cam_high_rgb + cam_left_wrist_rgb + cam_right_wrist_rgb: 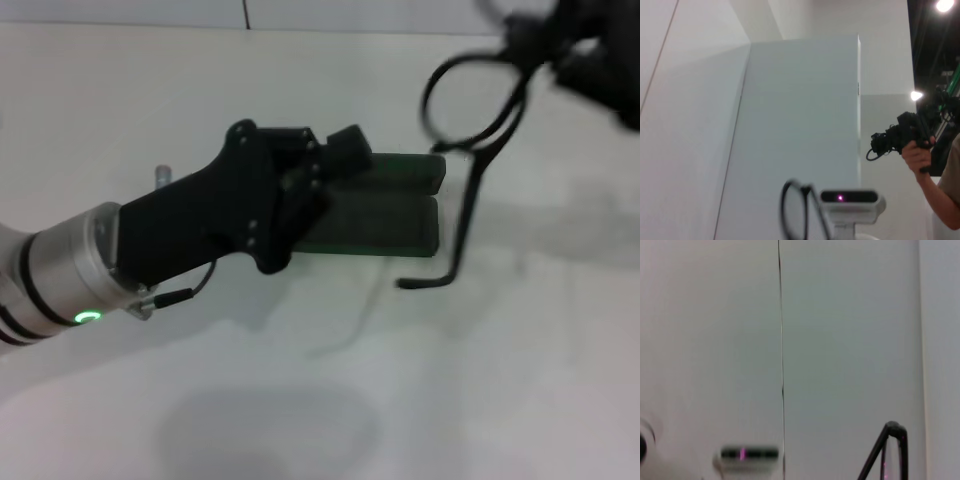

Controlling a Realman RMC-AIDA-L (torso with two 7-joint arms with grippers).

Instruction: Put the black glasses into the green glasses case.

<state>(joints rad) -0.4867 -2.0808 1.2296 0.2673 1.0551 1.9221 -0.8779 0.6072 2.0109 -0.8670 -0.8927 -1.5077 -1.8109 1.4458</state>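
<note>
in the head view the white surface fills the near part of the frame, bare in the lower half apart from soft shadows. from the left edge the left arm reaches toward mid-frame, silver wrist with a green ring light, and its black left hand lies over the left end of the green glasses case; whether it is open or closed i cannot tell. the case sits just above centre, lying open, its two dark green halves side by side. farther back, in the upper right corner, the right hand is closed on the black glasses, gripping them at the frame and holding them up off the surface, just right of the case. one round lens rim faces the camera and a long temple arm hangs down past the case's right end.
</note>
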